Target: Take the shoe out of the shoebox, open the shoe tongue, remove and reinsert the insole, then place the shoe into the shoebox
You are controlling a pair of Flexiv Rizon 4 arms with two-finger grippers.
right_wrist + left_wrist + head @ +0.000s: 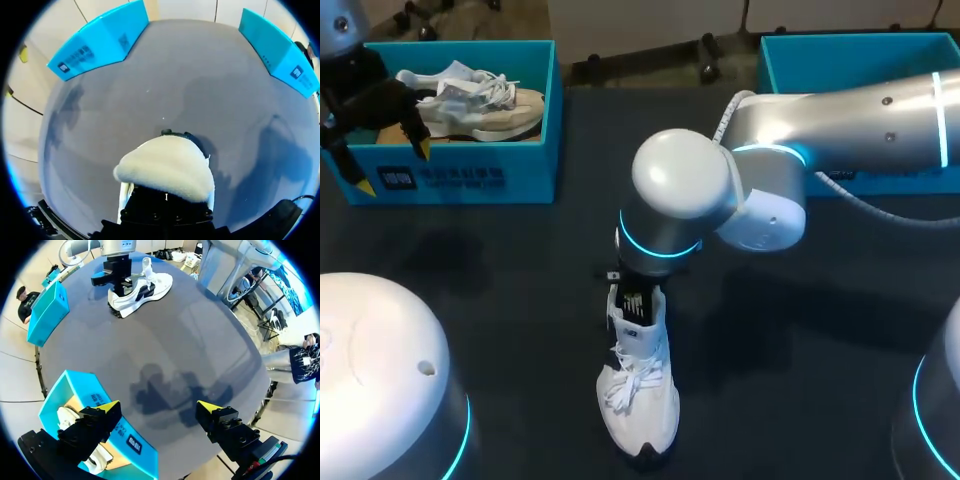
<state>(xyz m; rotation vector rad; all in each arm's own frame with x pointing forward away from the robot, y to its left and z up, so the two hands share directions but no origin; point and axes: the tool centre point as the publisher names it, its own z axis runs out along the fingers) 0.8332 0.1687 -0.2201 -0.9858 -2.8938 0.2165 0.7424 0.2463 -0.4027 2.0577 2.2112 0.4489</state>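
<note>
A white sneaker (638,395) stands on the dark table near the front middle, toe toward the front edge, tongue (635,306) raised. My right gripper (638,283) points straight down into the shoe's opening. In the right wrist view a white padded part of the shoe (165,170) covers its fingertips, so whether it holds anything is hidden. My left gripper (392,166) hangs open at the back left over the front wall of a blue shoebox (460,178). The left wrist view shows that gripper (159,410) open and empty, with the sneaker (142,287) far ahead.
The left shoebox holds a second, beige and white sneaker (480,100). Another blue box (850,55) stands at the back right, partly behind my right arm (860,115). Bare dark tabletop (500,300) lies between the left box and the sneaker.
</note>
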